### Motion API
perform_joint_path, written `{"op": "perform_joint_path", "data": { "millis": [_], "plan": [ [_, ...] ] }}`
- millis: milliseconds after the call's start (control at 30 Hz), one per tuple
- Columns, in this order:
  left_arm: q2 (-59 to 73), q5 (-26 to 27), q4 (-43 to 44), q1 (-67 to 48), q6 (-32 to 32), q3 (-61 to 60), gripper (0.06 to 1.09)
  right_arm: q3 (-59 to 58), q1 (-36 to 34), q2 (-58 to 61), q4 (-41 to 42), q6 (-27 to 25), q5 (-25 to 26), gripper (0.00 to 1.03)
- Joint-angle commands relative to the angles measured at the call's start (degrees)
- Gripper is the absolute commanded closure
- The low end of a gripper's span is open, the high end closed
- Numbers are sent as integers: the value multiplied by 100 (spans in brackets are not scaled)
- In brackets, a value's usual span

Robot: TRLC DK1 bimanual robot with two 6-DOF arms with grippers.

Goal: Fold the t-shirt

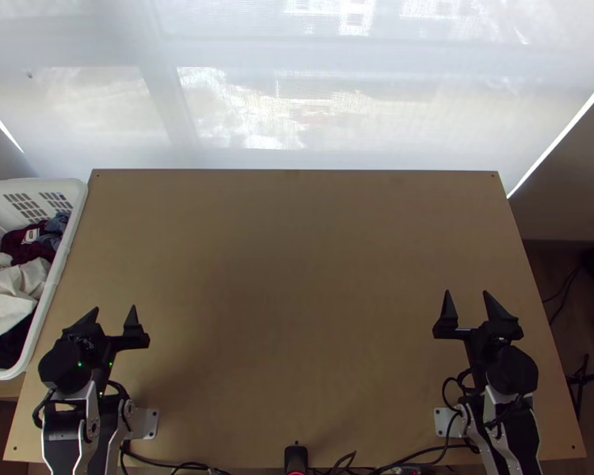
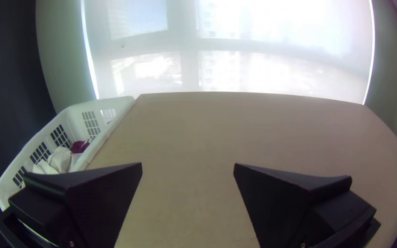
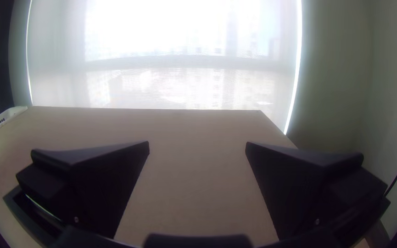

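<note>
Picking the wrong garment is judged the likeliest first fault: the t-shirt must apparently be fetched from the laundry basket (image 1: 66, 237), where cloths are heaped, bunched, and which of them is wanted cannot be told. With the white cloth (image 1: 8, 289) lying close by the dark red cloth (image 1: 29, 252), two pieces could be lifted by too deep a pinch. The left gripper (image 1: 115, 308) is poised near the basket, spread wide, nothing gripped; the right gripper (image 1: 466, 292) is likewise parted and unladen, across the wooden table (image 1: 297, 277). If the t-shirt were dropped crumpled, a sleeve could be trapped beneath and folded in crooked.
</note>
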Motion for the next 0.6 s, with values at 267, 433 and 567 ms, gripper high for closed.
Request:
{"op": "perform_joint_path", "data": {
  "millis": [267, 433, 567],
  "plan": [
    [1295, -615, 239, 1020, -173, 389, 11, 2, 31, -8, 133, 28, 1, 5],
    [2403, -941, 64, 1372, -278, 1074, 11, 90, -13, 1, 1337, -359, 484, 5],
    [3097, -941, 46, 2145, -357, 1786, 11, 327, 57, 168, 1311, -1466, 862, 11]
  ]
}}
